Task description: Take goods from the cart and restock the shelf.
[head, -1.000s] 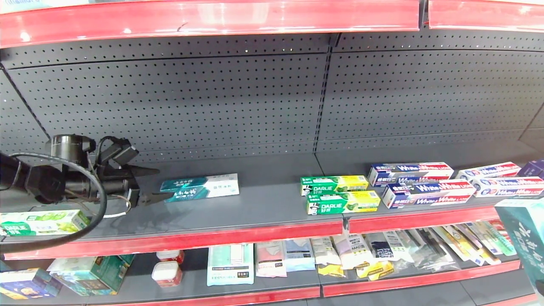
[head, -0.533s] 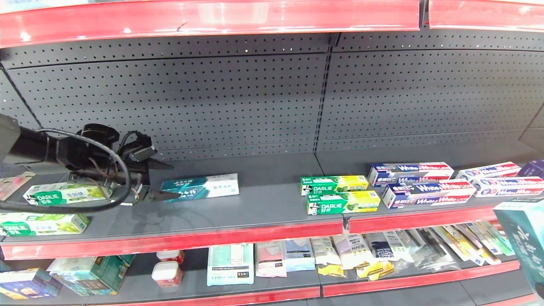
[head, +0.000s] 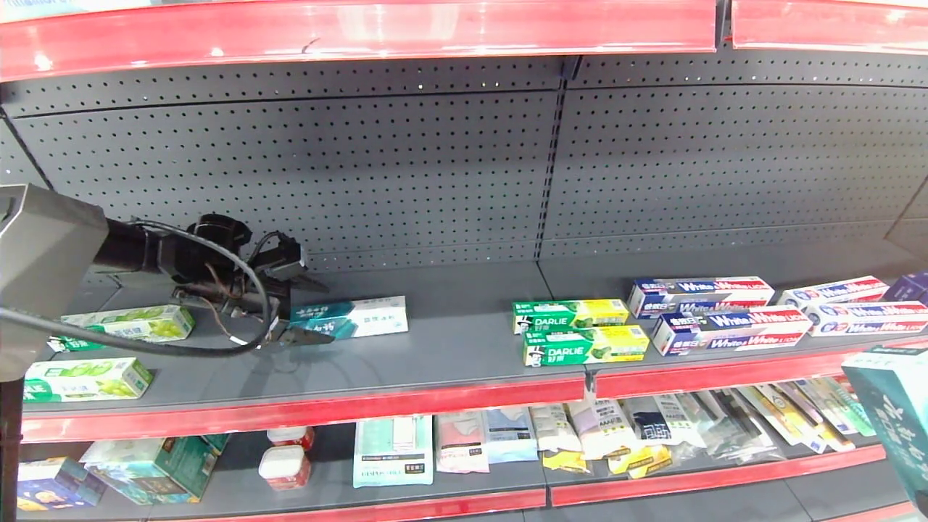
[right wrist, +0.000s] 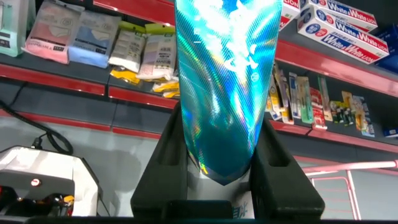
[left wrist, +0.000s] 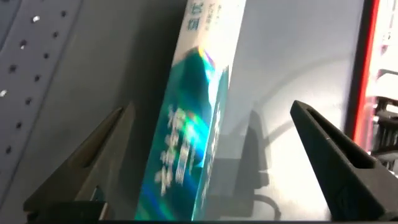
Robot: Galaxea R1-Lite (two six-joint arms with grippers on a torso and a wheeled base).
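1. Toothpaste box (head: pixel 362 317), teal: lies flat on the shelf (head: pixel 449 348), long side along the front edge, at 9 o'clock of the green-and-yellow cartons (head: pixel 573 330).
2. Left gripper (head: pixel 328 313): jaws spread wide, one finger on each side of the box's near end (left wrist: pixel 193 124), clasping nothing.
3. Change: a second ago the fingertips sat just short of that end. The arm has since travelled toward 3 o'clock along the shelf, so the tips now overlap it. The jaws stayed equally spread and the box has not shifted.
4. Reading: this item is already shelved. The advance looks like a line-up to square or re-grip it rather than a retreat, so the placement is probably not yet finished.
5. Right gripper (right wrist: pixel 224 155): clenched on a second teal box (right wrist: pixel 224 74), held clear of the shelf at 4 o'clock in the head view (head: pixel 892 406). It is likely next in line.
6. Hard to make out:
   - The first box's near end is covered by the gripper in the head view.
   - Whether either finger touches the box's sides cannot be told.
   - The held box is cut off at the head view's edge.
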